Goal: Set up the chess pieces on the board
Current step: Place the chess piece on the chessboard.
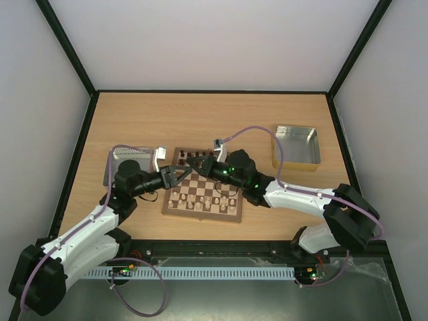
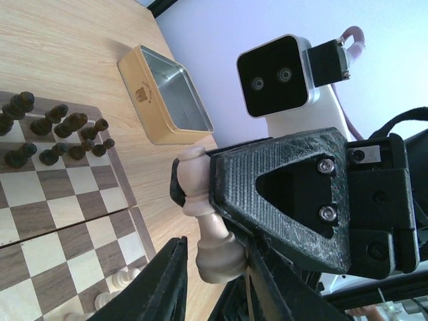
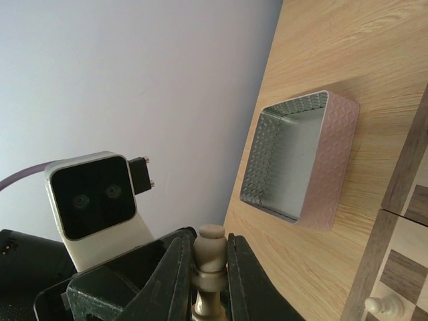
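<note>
Left arm (image 1: pixel 87 231) and right arm (image 1: pixel 294 197) are reaching inward from their bases, converging tip to tip. Right hand (image 3: pixel 208 249) is clamping the upper part of a chess piece (image 2: pixel 200 194); left hand (image 2: pixel 217 267) is bracketing its base, a narrow gap showing on one side.

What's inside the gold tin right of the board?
Nothing visible: the gold tin shows only bare shiny metal floor in the top and left wrist views. The right arm's cable crosses its left edge.
</note>
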You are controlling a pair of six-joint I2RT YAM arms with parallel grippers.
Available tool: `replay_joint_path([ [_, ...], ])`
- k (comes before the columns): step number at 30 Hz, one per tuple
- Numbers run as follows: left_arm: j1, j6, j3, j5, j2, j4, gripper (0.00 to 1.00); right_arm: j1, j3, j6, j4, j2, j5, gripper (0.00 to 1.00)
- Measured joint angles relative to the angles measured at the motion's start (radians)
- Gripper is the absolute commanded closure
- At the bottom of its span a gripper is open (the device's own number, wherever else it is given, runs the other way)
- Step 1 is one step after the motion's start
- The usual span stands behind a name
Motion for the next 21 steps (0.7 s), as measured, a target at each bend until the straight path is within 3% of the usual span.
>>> replay_joint_path([
  [8, -0.001, 0.101, 0.0, 0.019, -0.01, -0.022, 0.97, -0.002, 0.019, -0.105, -0.103, -0.027, -0.02, 0.8],
  [15, 0.0, 0.25, 0.011, 0.016, -0.041, -0.021, 0.98, -0.001, 0.091, -0.201, -0.293, -0.086, -0.023, 0.5],
  [21, -0.001, 0.407, 0.032, -0.002, -0.047, -0.016, 0.98, -0.009, 0.246, -0.316, -0.554, -0.117, 0.06, 0.48],
])
